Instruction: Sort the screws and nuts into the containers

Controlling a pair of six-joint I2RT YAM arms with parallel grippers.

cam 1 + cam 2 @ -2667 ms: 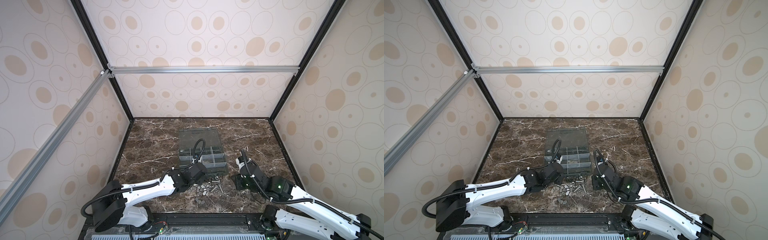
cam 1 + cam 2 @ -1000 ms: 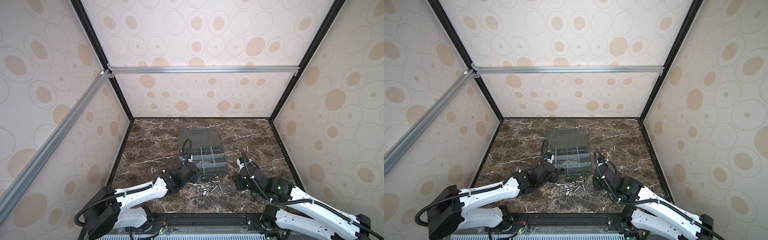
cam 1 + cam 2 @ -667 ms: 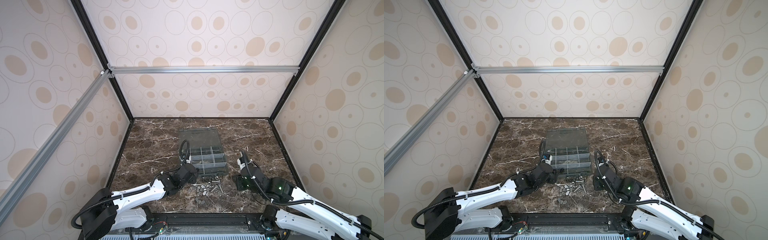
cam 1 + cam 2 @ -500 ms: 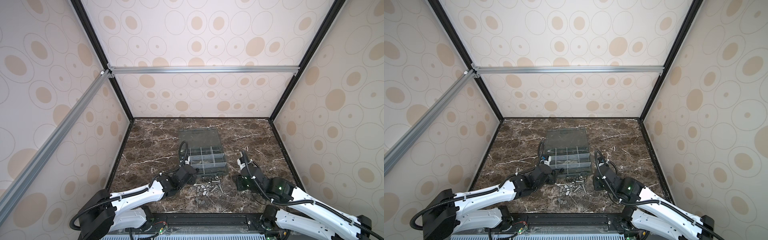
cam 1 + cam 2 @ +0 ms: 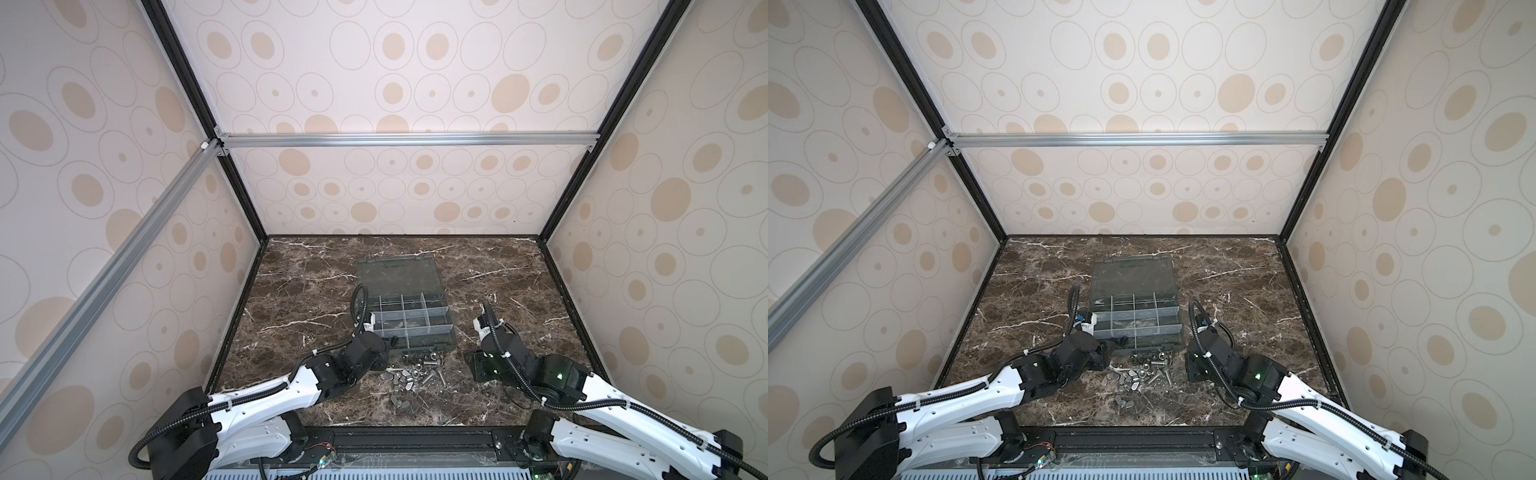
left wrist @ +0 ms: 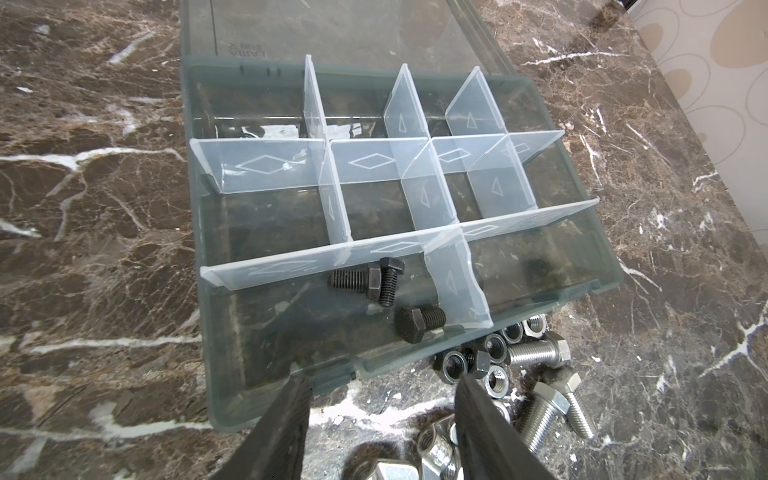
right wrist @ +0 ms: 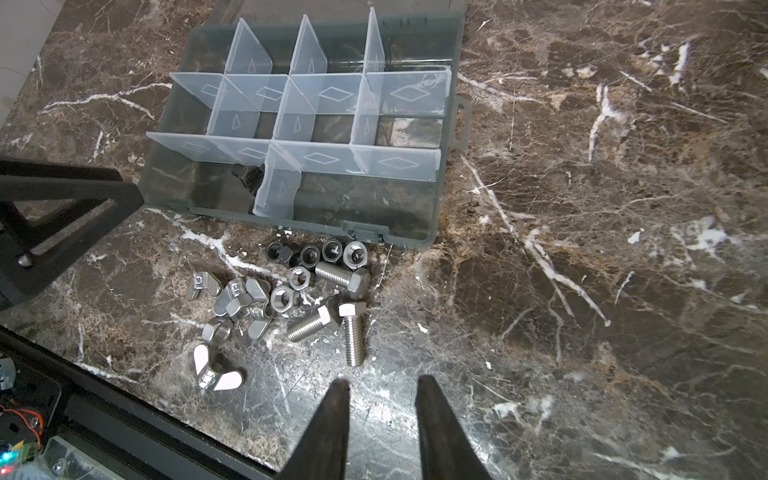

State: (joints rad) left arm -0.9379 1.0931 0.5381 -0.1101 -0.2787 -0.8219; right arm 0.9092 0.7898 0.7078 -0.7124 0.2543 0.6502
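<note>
While most of the hardware lies loose on the table (image 7: pixel 582 249), three dark screws (image 6: pixel 376 282) are found inside the organizer box (image 7: pixel 444 199). They lie in the front-row compartment (image 6: pixel 266 332) on the left arm's side, close to the short divider (image 6: pixel 457 282). A small dark piece (image 6: pixel 538 266) is seen in the neighbouring front compartment; it may be a nut, though the translucent plastic blurs it.

Just outside the box's front wall, a row of dark and silver nuts (image 7: pixel 309 254) is laid on the marble, with three silver screws (image 7: pixel 343 276) just beyond them, farther from the box. A cluster of silvery wing nuts (image 7: pixel 235 293) is gathered beside these, toward the left arm's side. One more wing nut is set apart near the table's front edge. The clear lid (image 5: pixel 399 272) is laid open flat behind the box.

The left pincer (image 6: pixel 382 380) is held open and empty, close to the box's front wall and beside the nuts. The right pincer (image 7: pixel 382 379) is held with its jaws slightly parted, nothing between them, above bare marble just short of the silver screws.
</note>
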